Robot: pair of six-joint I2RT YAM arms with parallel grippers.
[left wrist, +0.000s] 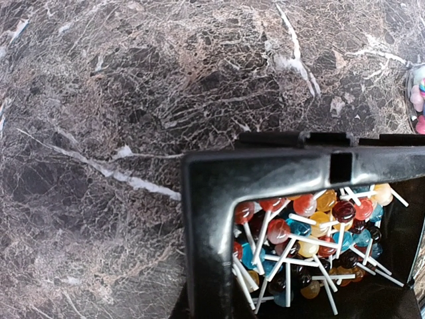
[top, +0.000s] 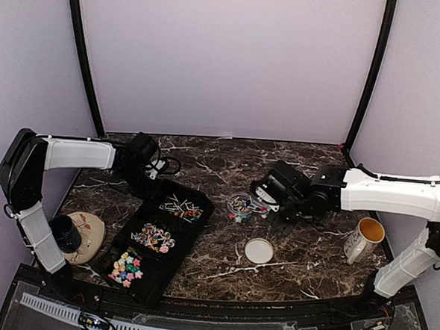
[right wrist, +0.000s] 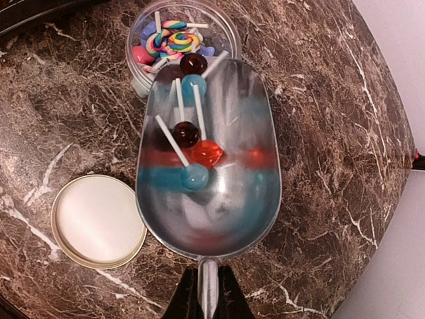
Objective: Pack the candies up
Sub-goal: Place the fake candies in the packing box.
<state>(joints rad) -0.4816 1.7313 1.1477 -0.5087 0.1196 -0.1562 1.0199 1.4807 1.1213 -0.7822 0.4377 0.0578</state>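
Presently, right claw (right wrist: 207, 287) gripping one scoop (right wrist: 239, 199), five lollipops (right wrist: 194, 176) inside, one lid (right wrist: 98, 220) beside, left claw (top: 141, 152) closed.

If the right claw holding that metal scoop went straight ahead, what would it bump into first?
Probably the small clear jar: the scoop in the right gripper has its front lip at the jar's rim. Height is unclear, so it might pass over.

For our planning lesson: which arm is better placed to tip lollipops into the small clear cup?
Right. The right gripper holds the scoop, loaded with lollipops, lip over the clear cup. The left gripper is off at the black tray, holding no scoop.
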